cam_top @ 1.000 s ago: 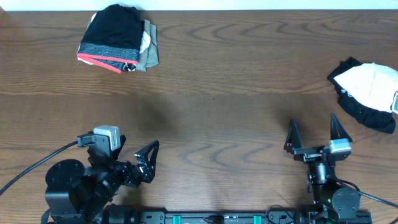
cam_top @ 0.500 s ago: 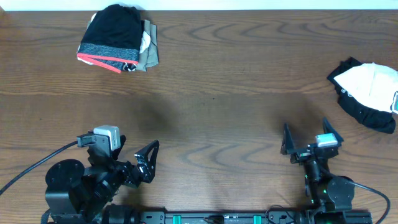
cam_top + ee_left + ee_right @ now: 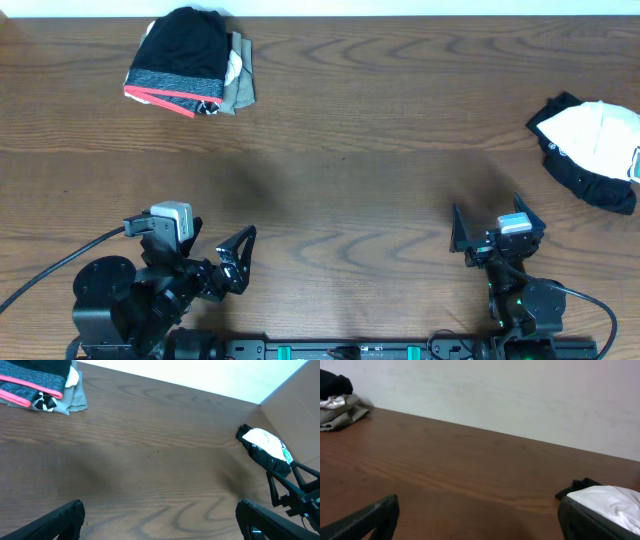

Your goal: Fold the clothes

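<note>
Retreating slightly, the right hand (image 3: 486, 204) stays spread; the left hand (image 3: 238, 260) sits unmoved, released.

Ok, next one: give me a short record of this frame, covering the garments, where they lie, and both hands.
folded stack: far-left part of the table, black trousers on top, olive piece underneath
loose garment: right edge, black-and-white, crumpled, not folded
left hand: open, empty, near edge
right hand: open, empty, near edge
table: dark wood grain
</note>
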